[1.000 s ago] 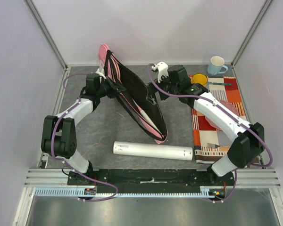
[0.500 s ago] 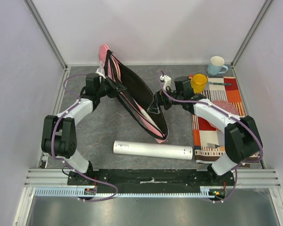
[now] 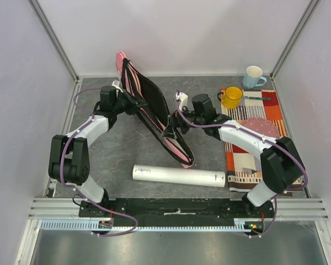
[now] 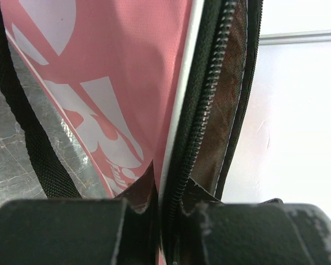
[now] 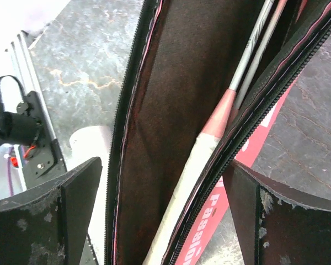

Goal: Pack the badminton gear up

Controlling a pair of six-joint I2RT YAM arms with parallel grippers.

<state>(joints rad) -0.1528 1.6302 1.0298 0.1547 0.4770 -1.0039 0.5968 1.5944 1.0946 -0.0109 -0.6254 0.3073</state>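
1. Broadly, the pink racket bag (image 3: 154, 118) stood on edge across the middle of the table (image 3: 116, 160), its zip undone and its mouth gaping – so closing it was left to do
2. Inside it, the right wrist view showed the rackets (image 5: 209, 132) lying against one wall, a white handle and thin shafts in sight; that part of the packing looked done
3. The long white tube (image 3: 178, 176) lay flat on the table toward the arms' bases, near the bag's lower end and outside it – by my reading it had yet to go in
4. The left gripper (image 4: 160, 212) was pinched tight on the bag's zipper-lined rim, holding it up
5. The right gripper (image 5: 163, 210) had its jaws spread wide on either side of the open mouth, gripping nothing
6. No shuttlecocks showed anywhere; whether they sat in the tube could not be told
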